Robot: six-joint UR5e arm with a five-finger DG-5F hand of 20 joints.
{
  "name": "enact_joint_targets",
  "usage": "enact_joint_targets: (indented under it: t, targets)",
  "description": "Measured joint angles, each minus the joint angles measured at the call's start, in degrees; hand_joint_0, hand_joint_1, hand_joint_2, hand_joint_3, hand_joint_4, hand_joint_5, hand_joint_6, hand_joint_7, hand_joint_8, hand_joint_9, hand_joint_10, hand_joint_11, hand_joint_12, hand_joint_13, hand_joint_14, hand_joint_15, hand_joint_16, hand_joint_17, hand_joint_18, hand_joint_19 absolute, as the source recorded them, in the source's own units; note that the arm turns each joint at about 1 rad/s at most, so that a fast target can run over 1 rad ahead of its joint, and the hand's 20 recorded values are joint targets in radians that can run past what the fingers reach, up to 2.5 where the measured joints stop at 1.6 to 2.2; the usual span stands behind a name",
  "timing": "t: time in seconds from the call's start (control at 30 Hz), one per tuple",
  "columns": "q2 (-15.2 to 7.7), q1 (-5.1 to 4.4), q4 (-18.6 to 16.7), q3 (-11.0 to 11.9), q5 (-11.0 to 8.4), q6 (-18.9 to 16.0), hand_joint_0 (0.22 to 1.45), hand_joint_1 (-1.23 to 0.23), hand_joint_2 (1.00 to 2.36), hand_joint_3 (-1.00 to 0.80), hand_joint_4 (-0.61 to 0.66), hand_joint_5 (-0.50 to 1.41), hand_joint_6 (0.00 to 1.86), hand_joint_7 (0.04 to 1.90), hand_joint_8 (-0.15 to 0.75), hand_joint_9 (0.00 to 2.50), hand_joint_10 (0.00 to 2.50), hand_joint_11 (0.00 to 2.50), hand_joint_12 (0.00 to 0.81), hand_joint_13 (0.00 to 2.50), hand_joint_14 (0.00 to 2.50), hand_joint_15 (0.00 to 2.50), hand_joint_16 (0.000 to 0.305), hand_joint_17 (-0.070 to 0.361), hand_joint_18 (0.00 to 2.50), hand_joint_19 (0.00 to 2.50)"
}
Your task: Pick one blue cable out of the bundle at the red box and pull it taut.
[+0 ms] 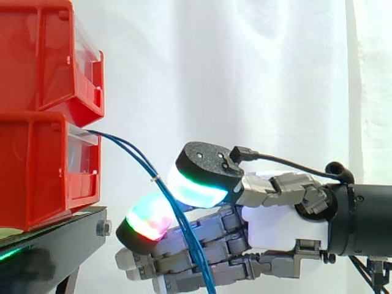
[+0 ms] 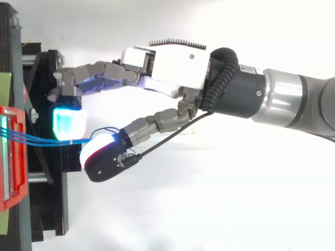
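Cables (image 1: pixel 138 156), thin and blue, leave the front of the lower red bin (image 1: pixel 37 177) in the side view and sag down to the right, crossing the hand (image 1: pixel 269 229) and running off the bottom edge. Your thumb pad (image 1: pixel 199 184) sits above them and the fingers (image 1: pixel 202 257) lie nearly straight below. The fingers are therefore apart, with the strands passing through the gap, and nothing looks clamped. The strands run close together here, so I'd judge you should ease one clear of its neighbours with a single pad before closing. Then pinch it between the pad faces and draw slowly away from the bin, along the cable's own line, until the sag goes. From this side you can't count the strands where they overlap, their lower ends are cut off, and the inside of the bin is hidden.

In the top view the cables (image 2: pixel 36 138) run right from the red bin (image 2: pixel 13 157) over the black stand (image 2: pixel 55 209) and slip between a cyan-glowing fingertip (image 2: pixel 65 123) and the thumb pad. About three strands show near the bin. Past the pads they vanish, bar a small loop by the thumb, so which strand lies nearest the thumb is hard to make out
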State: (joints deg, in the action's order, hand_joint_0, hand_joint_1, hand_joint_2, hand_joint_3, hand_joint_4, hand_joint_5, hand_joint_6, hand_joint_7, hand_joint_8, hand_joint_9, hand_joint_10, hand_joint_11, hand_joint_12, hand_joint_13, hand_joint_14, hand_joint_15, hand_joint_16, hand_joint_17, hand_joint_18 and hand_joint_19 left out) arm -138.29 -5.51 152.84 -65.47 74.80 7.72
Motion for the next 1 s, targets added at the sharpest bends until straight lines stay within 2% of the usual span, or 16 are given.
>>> enact_joint_targets:
  t: [0.2,0.37,0.6,0.73,1.0]
  targets:
    - [0.0,0.36,2.0,2.6,1.15,-0.3,0.56,-0.74,1.0,-0.43,0.21,-0.08,0.5,1.26,0.281,0.45,0.0,0.14,0.316,0.2,0.0,0.07,0.05,0.113,0.01,0.07]
    - [0.0,0.33,3.8,3.8,1.31,-0.3,0.59,-0.76,1.01,-0.35,0.18,-0.1,0.55,1.23,0.277,0.45,0.0,0.14,0.311,0.2,0.0,0.07,0.049,0.111,0.02,0.06]
    - [0.0,0.26,4.3,4.0,1.27,-0.2,0.6,-0.77,1.01,-0.31,0.17,-0.12,0.65,1.1,0.275,0.44,0.0,0.15,0.313,0.2,0.0,0.08,0.049,0.111,0.03,0.07]
    - [0.0,0.32,4.4,4.0,1.33,-0.2,0.59,-0.78,1.01,-0.35,0.19,-0.13,0.67,1.04,0.273,0.43,0.0,0.14,0.314,0.2,0.0,0.08,0.05,0.112,0.03,0.07]
    - [0.0,0.03,3.6,3.2,1.18,0.9,0.56,-0.76,1.0,-0.43,0.21,-0.11,0.6,1.11,0.278,0.44,0.0,0.14,0.319,0.2,0.0,0.08,0.05,0.113,0.03,0.07]
